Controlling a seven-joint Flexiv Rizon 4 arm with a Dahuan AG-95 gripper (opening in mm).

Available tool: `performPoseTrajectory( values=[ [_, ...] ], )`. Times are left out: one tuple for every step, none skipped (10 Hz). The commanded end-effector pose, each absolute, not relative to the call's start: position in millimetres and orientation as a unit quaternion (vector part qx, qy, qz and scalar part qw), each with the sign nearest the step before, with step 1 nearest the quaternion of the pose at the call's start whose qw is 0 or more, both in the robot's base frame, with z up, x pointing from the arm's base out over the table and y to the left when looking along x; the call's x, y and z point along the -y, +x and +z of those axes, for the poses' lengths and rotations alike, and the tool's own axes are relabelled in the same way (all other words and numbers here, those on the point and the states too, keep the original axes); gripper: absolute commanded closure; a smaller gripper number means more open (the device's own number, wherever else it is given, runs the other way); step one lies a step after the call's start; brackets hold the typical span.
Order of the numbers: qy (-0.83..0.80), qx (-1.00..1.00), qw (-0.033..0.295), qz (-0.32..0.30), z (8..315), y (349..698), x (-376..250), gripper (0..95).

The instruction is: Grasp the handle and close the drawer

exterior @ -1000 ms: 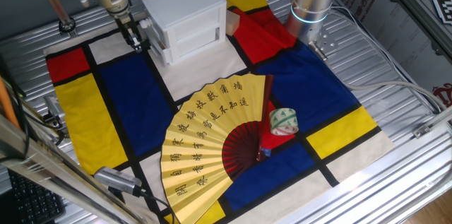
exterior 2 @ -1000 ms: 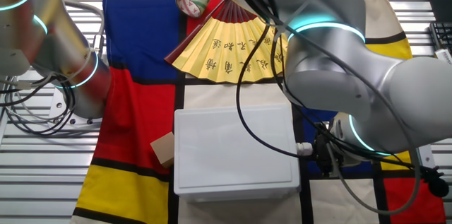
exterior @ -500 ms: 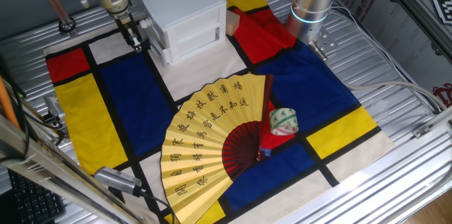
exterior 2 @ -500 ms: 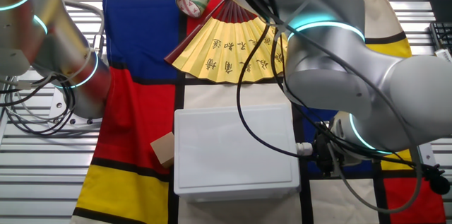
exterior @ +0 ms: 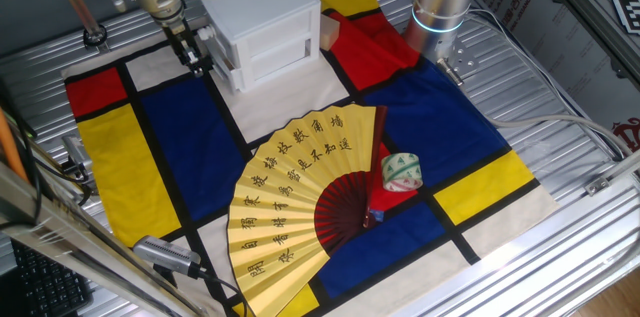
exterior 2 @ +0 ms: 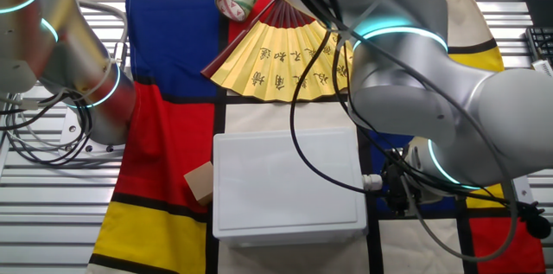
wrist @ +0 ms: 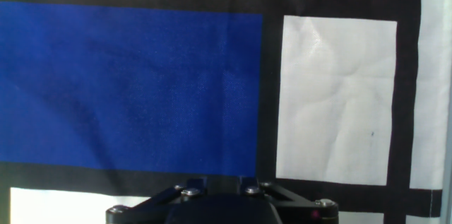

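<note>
The pincer (exterior: 190, 52) is hanging just beside the left side of the small white cabinet (exterior: 262, 22), low down near the cloth (exterior: 170, 147). I cannot tell if its fingers are apart or together, because they are dark and tiny in one fixed view, hidden behind cables in the other, and missing from the hand view. The drawer (exterior: 272, 49) is sitting in the front of the cabinet, and it is looking almost pushed in already. The handle is too small and too white to pick out. To do this step well, I think the pincer should be holding the handle gently and pushing straight in, so the light cabinet is not sliding on the cloth. The cabinet is looking smooth, hard and boxy, like plastic. The cloth is soft and a bit wrinkly, with red, blue, yellow and white squares. A yellow paper fan (exterior: 300, 197) is lying open on the table (exterior: 560, 87), with a round roll of tape (exterior: 401, 171) touching it.
</note>
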State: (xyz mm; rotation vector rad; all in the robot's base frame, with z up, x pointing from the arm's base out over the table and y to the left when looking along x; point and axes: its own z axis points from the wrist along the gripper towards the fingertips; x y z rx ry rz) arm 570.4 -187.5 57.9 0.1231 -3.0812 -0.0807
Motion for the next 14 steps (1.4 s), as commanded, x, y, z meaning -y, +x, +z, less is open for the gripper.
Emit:
performPoseTrajectory(
  values=[
    [0.040, 0.998, 0.028, -0.028, 58.2, 569.6, 187.5, 57.0],
    [0.039, 0.998, 0.029, -0.028, 58.1, 569.0, 187.6, 57.0],
    [0.038, 0.998, 0.031, -0.027, 58.2, 566.9, 188.3, 76.0],
    [0.037, 0.998, 0.032, -0.027, 57.7, 564.4, 188.9, 76.0],
    [0.037, 0.998, 0.032, -0.027, 57.6, 563.8, 189.0, 76.0],
    [0.036, 0.998, 0.032, -0.027, 56.9, 562.4, 189.2, 76.0],
    [0.036, 0.998, 0.031, -0.028, 56.8, 562.1, 189.2, 76.0],
    [0.036, 0.998, 0.031, -0.028, 56.7, 562.2, 189.2, 76.0],
    [0.035, 0.998, 0.032, -0.028, 56.6, 562.2, 189.2, 76.0],
    [0.034, 0.999, 0.032, -0.028, 56.6, 562.2, 189.2, 76.0],
    [0.033, 0.999, 0.032, -0.028, 56.6, 562.2, 189.2, 76.0],
    [0.032, 0.999, 0.033, -0.029, 56.6, 562.2, 189.2, 95.0],
    [0.030, 0.999, 0.035, -0.029, 56.6, 562.2, 189.2, 95.0],
    [0.029, 0.999, 0.035, -0.029, 56.6, 562.2, 189.2, 95.0]
  ],
)
